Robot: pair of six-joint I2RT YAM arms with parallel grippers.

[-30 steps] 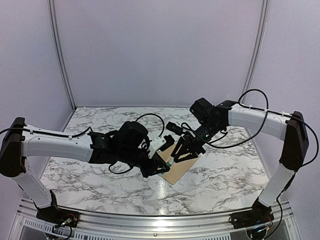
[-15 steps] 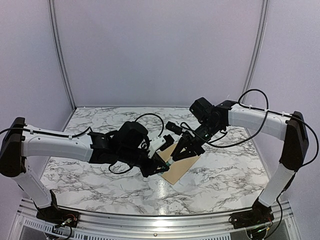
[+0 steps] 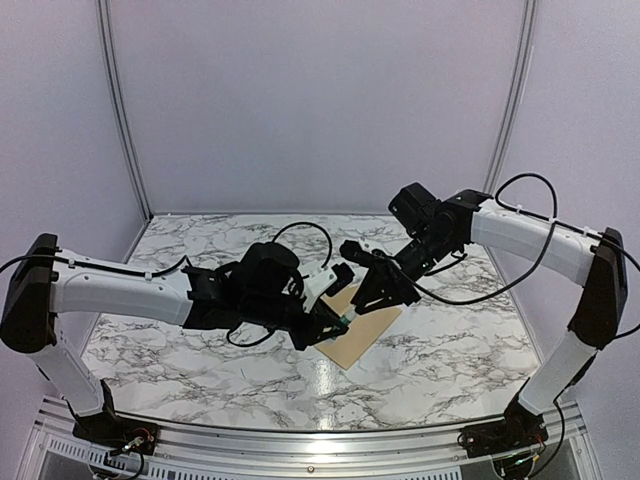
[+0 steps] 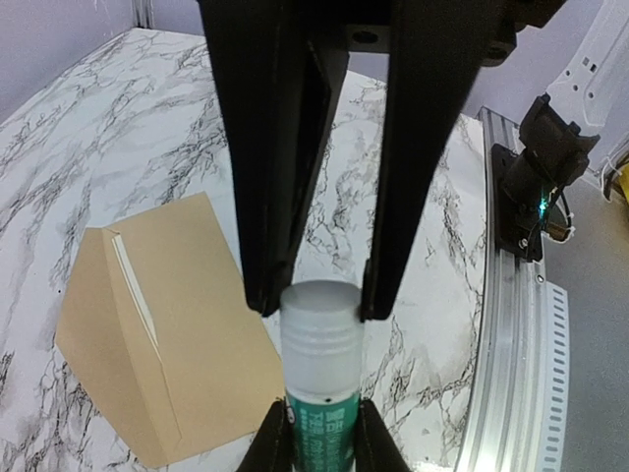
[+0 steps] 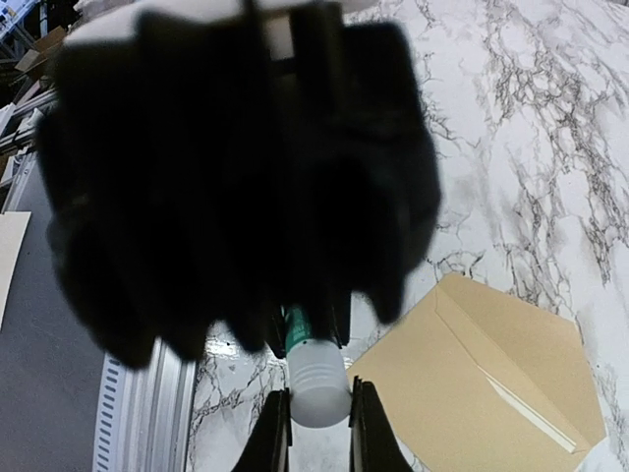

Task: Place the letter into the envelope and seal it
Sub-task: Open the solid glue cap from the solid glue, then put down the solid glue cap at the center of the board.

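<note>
The right gripper (image 5: 316, 411) stood open a moment ago and has just pinched shut on the white cap (image 5: 316, 383) of the glue stick (image 4: 316, 428). The left gripper (image 4: 318, 438) clamps the stick's green barrel, so the two sets of fingers meet tip to tip. The envelope (image 4: 167, 334) lies flat on the marble table (image 4: 118, 128), below and beside the fingers, untouched. I see no letter loose, so it is probably inside. Uncapping for the seal looks next.

The tan envelope (image 3: 355, 341) lies flat on the marble table (image 3: 160, 362).
</note>
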